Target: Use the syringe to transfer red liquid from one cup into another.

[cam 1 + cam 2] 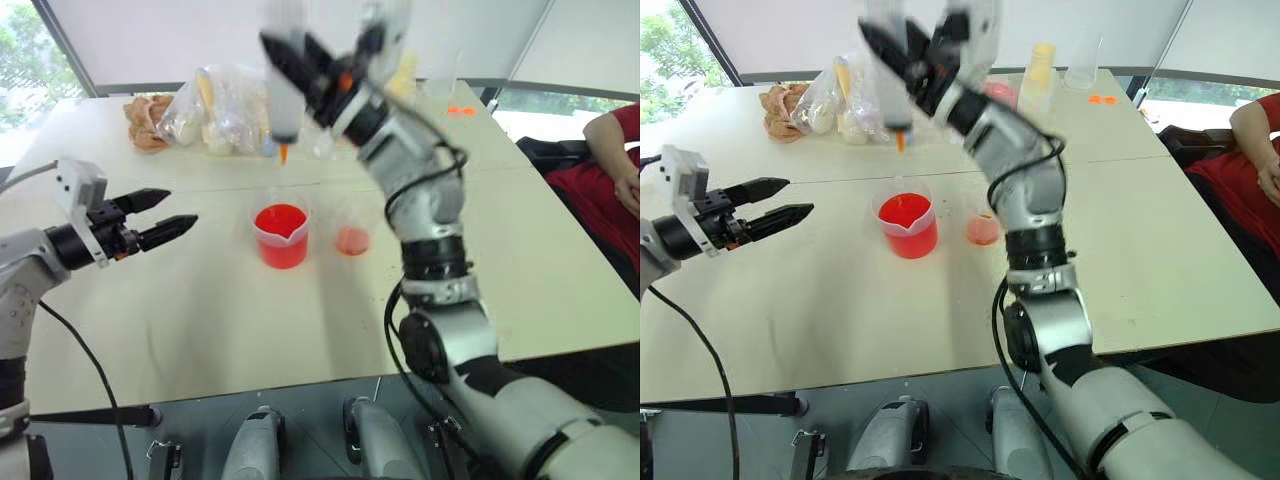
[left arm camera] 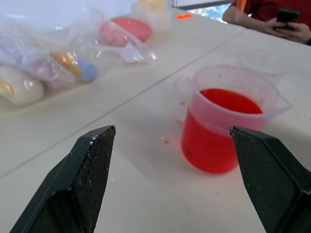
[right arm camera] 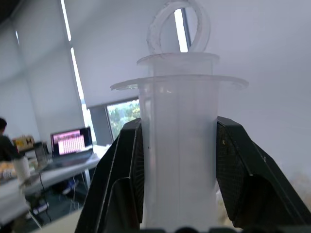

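head pair: high, looking down | wrists: close | shared: table [image 1: 200, 330]

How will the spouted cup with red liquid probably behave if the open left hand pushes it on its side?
The spouted cup looks well filled with red liquid, so it is probably heavy for its size and may slide rather than tip. A quick push could slosh liquid over the rim. Its thin clear wall probably flexes under the left hand.

The right arm is raised high over the table, its right gripper [image 1: 312, 62] clamped on the syringe [image 1: 283, 100], apparently held upright. The left gripper [image 1: 160, 217] is held level at the left, fingers [image 2: 82, 179] spread wide.
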